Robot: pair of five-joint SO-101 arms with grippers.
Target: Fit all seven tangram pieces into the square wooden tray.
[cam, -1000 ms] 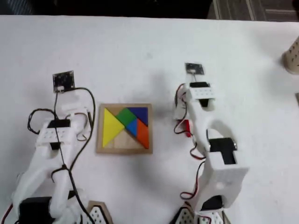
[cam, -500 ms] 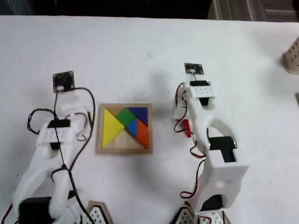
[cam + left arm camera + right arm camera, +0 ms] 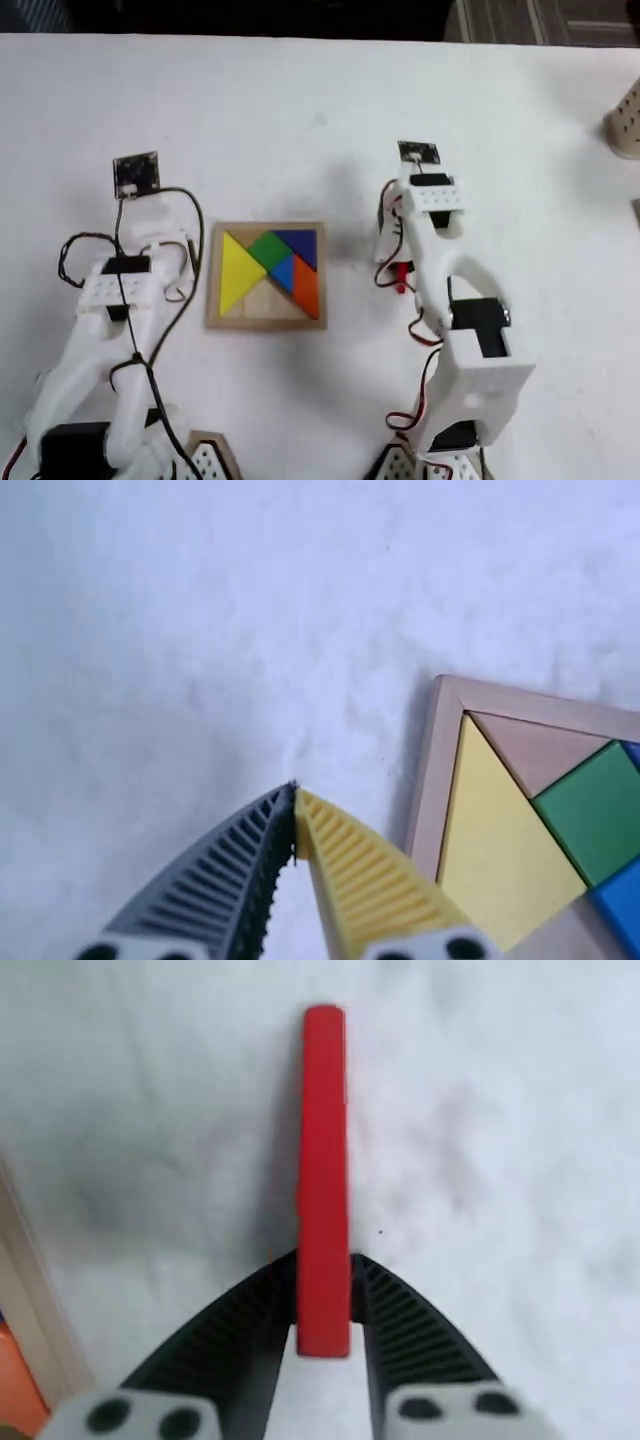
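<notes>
Bright, even light falls on the white table (image 3: 300, 120), with soft shadows beside the tray (image 3: 212, 290).

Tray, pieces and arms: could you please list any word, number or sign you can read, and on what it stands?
None can be read. The tray, its pieces and the red piece in the right gripper are plain; any marks on the arms' dark boards are too small to read.

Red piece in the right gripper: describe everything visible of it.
The red piece is a flat, smooth red slab seen edge-on. The right gripper is shut on one end, dark ribbed fingers pressing both faces; the rest juts out over the white table. It is outside the wooden tray, on the side of its orange piece.
</notes>
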